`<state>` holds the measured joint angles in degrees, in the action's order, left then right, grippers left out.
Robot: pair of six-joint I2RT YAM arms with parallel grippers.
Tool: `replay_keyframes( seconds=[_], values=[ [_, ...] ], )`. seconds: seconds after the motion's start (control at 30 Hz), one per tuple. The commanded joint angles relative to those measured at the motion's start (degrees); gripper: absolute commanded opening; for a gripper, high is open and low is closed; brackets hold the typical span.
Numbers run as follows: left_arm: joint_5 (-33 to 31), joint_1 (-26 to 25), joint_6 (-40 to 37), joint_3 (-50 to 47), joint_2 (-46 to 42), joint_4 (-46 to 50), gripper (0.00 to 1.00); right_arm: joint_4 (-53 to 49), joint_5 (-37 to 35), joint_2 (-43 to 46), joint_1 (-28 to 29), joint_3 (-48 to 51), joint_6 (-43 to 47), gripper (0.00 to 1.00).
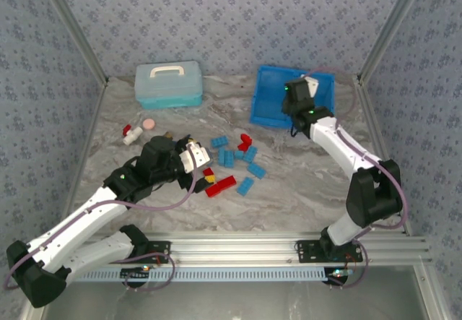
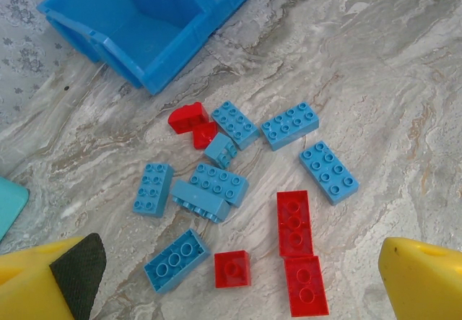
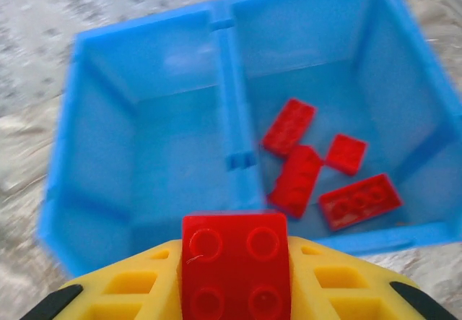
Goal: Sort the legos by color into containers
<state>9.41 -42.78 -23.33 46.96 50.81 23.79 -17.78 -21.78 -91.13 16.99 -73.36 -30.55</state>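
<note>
Grey-veined marble-look tabletop (image 1: 303,183) sits between walls of blue patterned paper, with aluminium rails at the corners and near edge. At the back right stands the bright blue rectangular plastic tray (image 1: 268,96), smooth-walled and split by a centre divider. The right gripper (image 1: 299,92) hangs over it, its yellow ribbed fingers (image 3: 123,295) clamped on a glossy red square brick with four round studs (image 3: 234,255). The right wrist view is blurred, but shows four more red studded bricks (image 3: 296,179) lying loose on the floor of the compartment to the right of the divider. The left gripper (image 1: 196,157) is over the near-left edge of the scattered pile at mid-table, its jaws spread wide; one yellow finger carries a black textured pad (image 2: 79,269). Below it lie light blue studded bricks (image 2: 289,125), some flat, one on its side, and red ones: a small square (image 2: 232,269) and a longer piece (image 2: 294,222). At the back left are a pale turquoise lidded case with a white handle (image 1: 168,83), a pink disc (image 1: 149,124) and a red-and-white capped item (image 1: 131,133).
</note>
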Motion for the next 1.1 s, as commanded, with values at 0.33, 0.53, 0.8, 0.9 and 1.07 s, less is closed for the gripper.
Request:
replay_keyframes(
  seconds=[0.33, 0.53, 0.8, 0.9, 1.07],
  values=[
    [0.8, -0.4, 0.2, 0.3, -0.7, -0.8, 0.99, -11.3, 12.9, -21.4, -13.4, -17.4, 3.7, 0.34],
    [0.7, -0.4, 0.1, 0.3, -0.5, -0.9, 0.99, -15.2, 13.2, -27.1, -14.0, -22.3, 3.8, 0.41],
    [0.8, -0.4, 0.2, 0.3, -0.4, -0.9, 0.99, -15.4, 13.4, -22.7, -13.4, -21.8, 3.8, 0.56],
    [0.8, -0.4, 0.0, 0.4, -0.4, -0.8, 0.99, -13.9, 13.1, -17.4, -11.8, -18.2, 3.8, 0.56],
    [0.5, -0.4, 0.1, 0.3, -1.0, -0.8, 0.99, -7.4, 12.3, -4.9, -4.3, -6.2, 5.8, 0.58]
  ],
)
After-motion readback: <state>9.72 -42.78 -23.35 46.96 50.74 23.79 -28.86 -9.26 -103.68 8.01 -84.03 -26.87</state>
